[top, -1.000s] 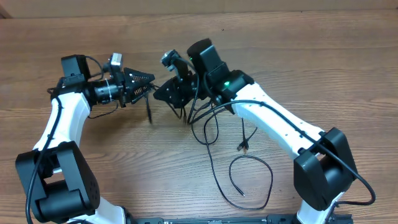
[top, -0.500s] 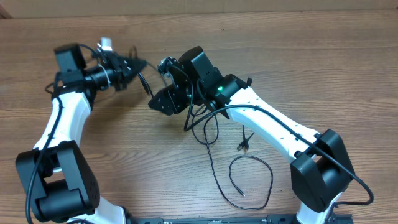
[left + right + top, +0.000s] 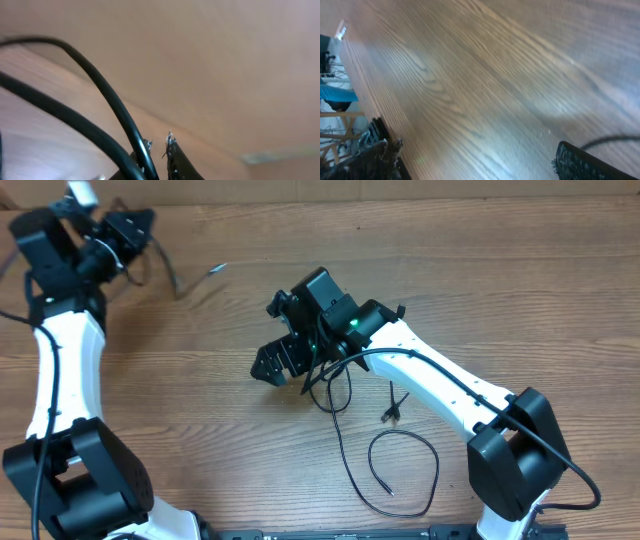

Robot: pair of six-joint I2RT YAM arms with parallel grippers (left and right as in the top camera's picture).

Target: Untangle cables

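left gripper pinches one cord, right gripper is open

the left gripper (image 3: 133,225) is up at the far left corner of the brown wooden table (image 3: 520,270). in the left wrist view its two metal fingertips (image 3: 170,143) are pinched close on a thin black cord (image 3: 112,100). from above, this cord hangs out from the gripper and looks blurry. its pale end (image 3: 216,268) is over the table, well apart from the other cords. the right gripper (image 3: 272,363) is near the middle of the table. in the right wrist view its two black fingers (image 3: 377,155) are spread wide, with only bare wood between them. the other thin black cords (image 3: 335,395) lie beside the white right arm (image 3: 440,385). one makes a round loop (image 3: 405,470) near the front edge. a small plug (image 3: 390,413) lies just above that loop.
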